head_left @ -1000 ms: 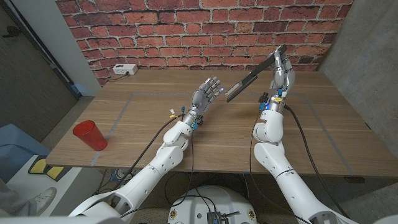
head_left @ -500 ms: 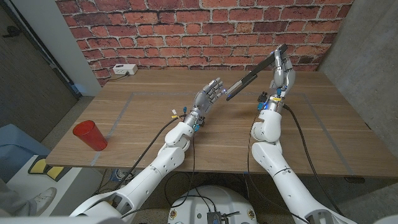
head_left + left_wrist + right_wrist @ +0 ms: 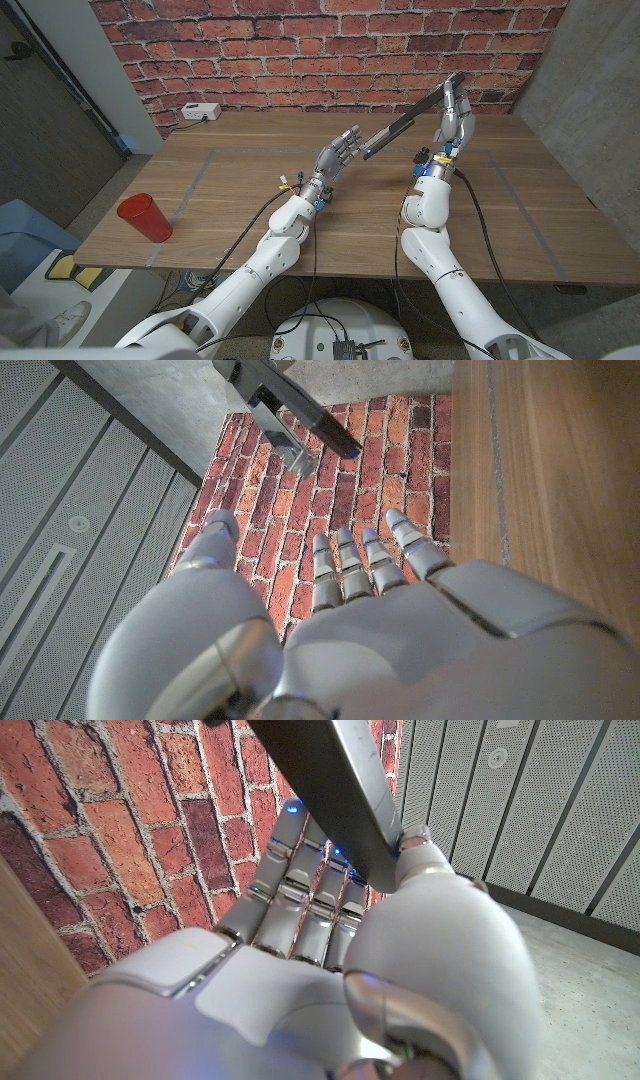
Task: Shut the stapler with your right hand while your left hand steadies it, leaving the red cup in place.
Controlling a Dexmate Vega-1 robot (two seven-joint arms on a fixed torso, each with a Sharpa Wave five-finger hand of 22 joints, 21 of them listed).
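Observation:
A long dark stapler [image 3: 405, 120] is held up in the air, slanting from upper right down toward the table's middle. My right hand [image 3: 452, 118] grips its upper end; in the right wrist view the stapler [image 3: 330, 780] runs across the fingers of this hand [image 3: 330, 970]. My left hand [image 3: 335, 155] stands raised with its fingers apart, just beside the stapler's lower end. In the left wrist view the stapler's end [image 3: 285, 415] hangs a little beyond the left hand [image 3: 330, 630], apart from its fingertips [image 3: 400, 525]. The red cup [image 3: 145, 217] stands upright near the table's front left corner, far from both hands.
A white power box [image 3: 200, 111] lies at the table's back left by the brick wall. The wooden table [image 3: 250, 200] has faint tape lines on it. A concrete wall bounds the right side.
My left hand has shifted slightly right, nearer the stapler's lower end. The stapler has turned in my right hand and now looks thinner. The cup has not moved.

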